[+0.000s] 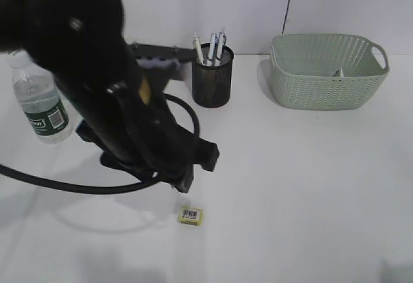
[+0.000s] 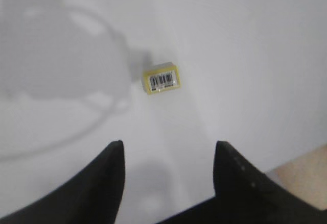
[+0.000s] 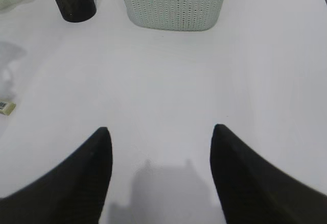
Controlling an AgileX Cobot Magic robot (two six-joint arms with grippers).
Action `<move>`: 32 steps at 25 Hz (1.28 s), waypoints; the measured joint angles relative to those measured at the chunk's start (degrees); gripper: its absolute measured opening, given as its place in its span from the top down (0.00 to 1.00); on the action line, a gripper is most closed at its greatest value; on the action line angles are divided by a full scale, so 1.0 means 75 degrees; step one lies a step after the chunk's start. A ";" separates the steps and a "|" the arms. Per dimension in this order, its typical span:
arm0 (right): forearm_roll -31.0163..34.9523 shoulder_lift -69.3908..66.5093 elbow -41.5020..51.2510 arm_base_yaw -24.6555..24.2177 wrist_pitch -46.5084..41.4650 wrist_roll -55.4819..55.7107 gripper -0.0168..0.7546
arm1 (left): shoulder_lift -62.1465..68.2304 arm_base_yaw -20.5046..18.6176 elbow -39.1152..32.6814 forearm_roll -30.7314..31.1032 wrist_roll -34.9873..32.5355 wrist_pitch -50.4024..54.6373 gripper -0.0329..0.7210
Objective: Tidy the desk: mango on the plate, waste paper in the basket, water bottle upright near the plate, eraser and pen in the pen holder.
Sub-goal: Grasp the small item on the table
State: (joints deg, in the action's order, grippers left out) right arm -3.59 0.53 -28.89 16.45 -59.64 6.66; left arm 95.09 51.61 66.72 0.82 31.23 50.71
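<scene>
Eraser (image 1: 190,215) lies flat on the desk (image 1: 310,193), barcode up, ahead of the left arm. From the left wrist, the left gripper (image 2: 168,157), spread and empty, hovers short of it; its long axis runs crosswise, slightly skewed, so closing could nudge it aside. Right gripper (image 3: 161,147) is spread, empty.

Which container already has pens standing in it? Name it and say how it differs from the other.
The pen holder: a black wire-mesh cup with pens sticking up. The basket is pale green, rectangular and wider.
</scene>
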 joint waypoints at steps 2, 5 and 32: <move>0.0000 0.0000 0.0000 0.0000 0.0000 0.0000 0.35 | 0.0335 0.0000 0.0014 0.0017 0.0138 -0.0227 0.39; 0.0000 0.0000 0.0000 0.0000 0.0000 0.0000 0.35 | 0.0751 0.0000 0.0027 0.0037 0.0232 -0.0345 0.38; 0.0050 0.0000 0.0000 0.0000 0.0000 0.0007 0.35 | 0.2554 -0.0013 0.0570 0.0640 0.1499 -0.1174 0.31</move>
State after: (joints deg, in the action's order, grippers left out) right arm -3.22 0.53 -28.89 16.45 -59.64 6.72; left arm 114.24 51.51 70.99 5.62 42.47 41.90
